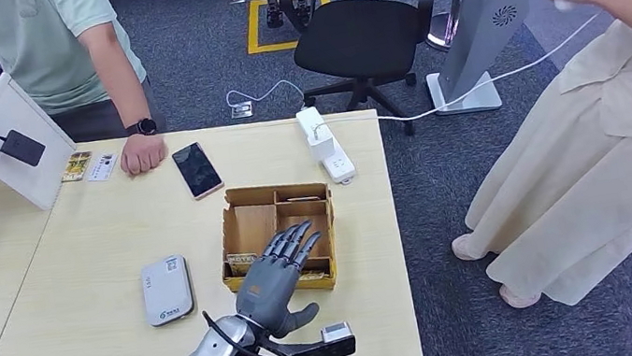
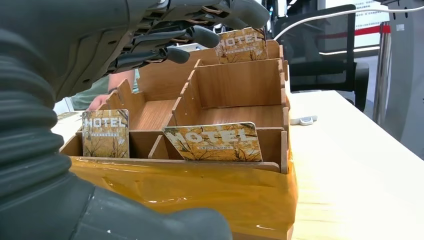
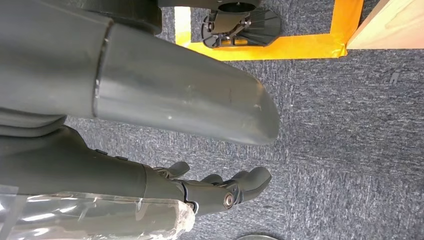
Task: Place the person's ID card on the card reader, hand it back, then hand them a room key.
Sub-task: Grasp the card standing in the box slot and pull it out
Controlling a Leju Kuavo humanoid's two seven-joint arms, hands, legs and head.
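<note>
Left hand (image 1: 276, 274) empty, fingers spread over the wooden card box (image 1: 249, 228) — right hand (image 3: 220, 190) loosely open.

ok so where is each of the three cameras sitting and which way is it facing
Head view: high on the robot, looking forward and down at the table; the left hand reaches over the wooden box.
Left wrist view: behind the left hand, facing the wooden box and its hotel cards.
Right wrist view: on the hanging arm, facing the carpet; the right hand holds nothing.
Head and left wrist views share the box and left hand.
</note>
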